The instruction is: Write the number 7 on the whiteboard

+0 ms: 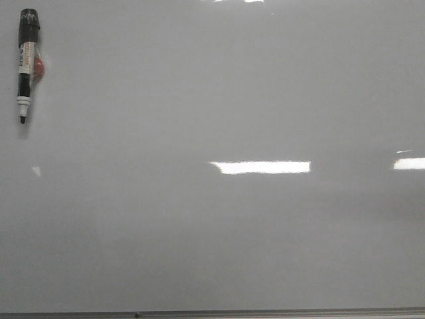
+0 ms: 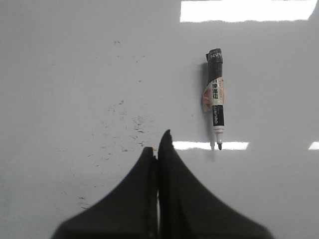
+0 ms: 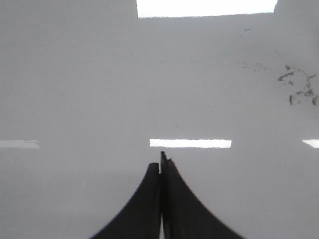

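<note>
The whiteboard (image 1: pixel 219 232) fills the front view, glossy and pale grey, with a thin metal edge along the bottom. No number 7 shows on it. A black marker (image 1: pixel 26 63) with a white label lies at the board's far left, uncapped, tip pointing toward the near edge. Neither gripper appears in the front view. In the left wrist view my left gripper (image 2: pixel 158 144) is shut with nothing in it, hovering short of the marker (image 2: pixel 215 97), which lies apart from it. My right gripper (image 3: pixel 160 162) is shut and empty over the bare whiteboard (image 3: pixel 99 99).
Bright rectangular light reflections (image 1: pixel 260 167) lie across the board. Faint dark smudges (image 2: pixel 124 129) mark the board near the left gripper, and more smudges (image 3: pixel 299 89) show in the right wrist view.
</note>
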Motion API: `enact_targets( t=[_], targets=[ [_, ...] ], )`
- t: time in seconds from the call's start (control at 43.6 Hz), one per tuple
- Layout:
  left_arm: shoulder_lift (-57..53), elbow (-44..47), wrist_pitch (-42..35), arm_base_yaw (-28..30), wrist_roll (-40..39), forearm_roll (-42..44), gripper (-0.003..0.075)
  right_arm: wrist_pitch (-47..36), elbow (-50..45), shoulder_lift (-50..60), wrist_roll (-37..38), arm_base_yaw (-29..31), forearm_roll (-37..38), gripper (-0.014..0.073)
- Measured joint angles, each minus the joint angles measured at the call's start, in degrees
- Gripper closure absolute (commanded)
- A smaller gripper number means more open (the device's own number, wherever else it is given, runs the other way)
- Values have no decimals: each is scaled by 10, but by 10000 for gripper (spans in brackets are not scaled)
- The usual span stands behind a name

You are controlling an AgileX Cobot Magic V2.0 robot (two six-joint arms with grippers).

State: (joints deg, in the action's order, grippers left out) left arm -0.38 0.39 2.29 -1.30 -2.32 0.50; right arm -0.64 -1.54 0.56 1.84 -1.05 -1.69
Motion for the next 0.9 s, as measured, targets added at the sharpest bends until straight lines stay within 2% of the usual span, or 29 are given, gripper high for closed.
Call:
enact_targets(
  t=[0.895],
  targets=[
    [0, 0, 0, 0, 0, 0, 741, 18, 0, 0, 0, 0, 0, 661]
  ],
)
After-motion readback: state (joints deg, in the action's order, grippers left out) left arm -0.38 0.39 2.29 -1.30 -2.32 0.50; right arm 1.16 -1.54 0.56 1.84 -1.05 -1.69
